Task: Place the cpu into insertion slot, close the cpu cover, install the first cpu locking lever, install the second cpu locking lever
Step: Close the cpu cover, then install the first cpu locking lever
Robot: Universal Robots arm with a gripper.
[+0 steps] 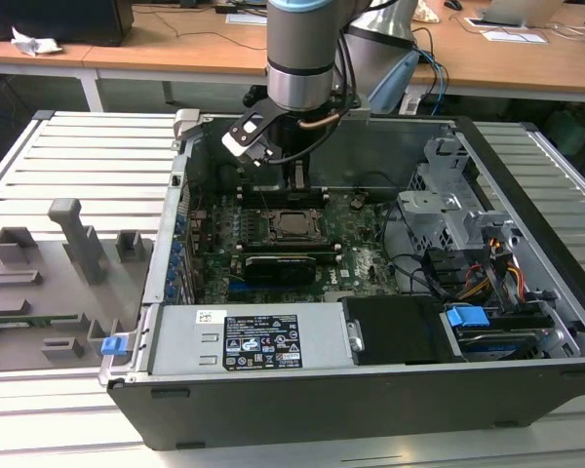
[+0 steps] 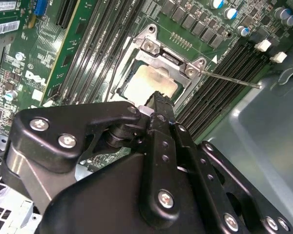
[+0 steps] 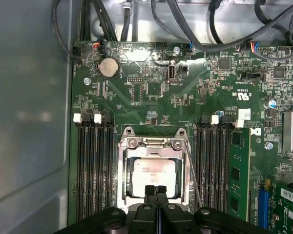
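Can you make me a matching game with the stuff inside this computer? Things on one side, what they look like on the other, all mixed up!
Things:
1. cpu
2. cpu cover
3. gripper
4. coin battery

Looks:
A. round and silvery
B. black, fingertips together
C. metal frame with a square window
D. flat beige-silver square

Pairs: 1-D, 2-C, 3-B, 4-A

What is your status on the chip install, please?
Pincer shut, at the chip's edge. Chip seated, cover down. One lever angled off the cover.
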